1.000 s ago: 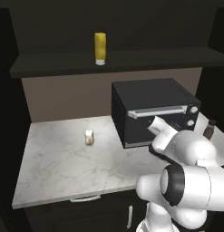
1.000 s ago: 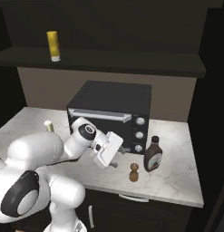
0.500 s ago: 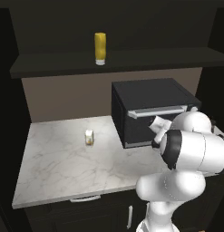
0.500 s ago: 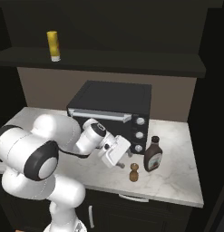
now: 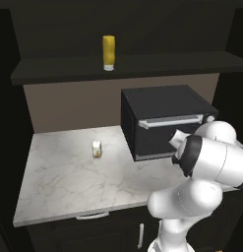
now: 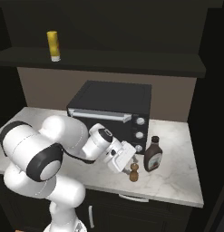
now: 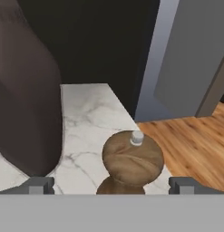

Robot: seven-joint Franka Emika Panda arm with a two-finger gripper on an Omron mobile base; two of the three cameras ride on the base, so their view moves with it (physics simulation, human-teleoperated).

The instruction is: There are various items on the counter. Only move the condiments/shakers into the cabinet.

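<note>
From the right base view the wooden pepper shaker [image 6: 134,171] stands near the front edge of the desk [image 6: 177,181], just left of the dark brown bottle [image 6: 153,154] and in front of the black toaster oven [image 6: 111,113]; from the left side the arm's white bulk hides both. The packet [image 5: 97,148] sits alone on the open marble well left of the oven. The yellow bottle [image 5: 108,52] stands upright on the cabinet shelf [image 5: 142,66]. The arm is folded low, its gripper [image 6: 127,162] angled down beside the shaker. Through the hand view the jaws stand wide, one tip on either side of the shaker [image 7: 131,161], not touching it.
</note>
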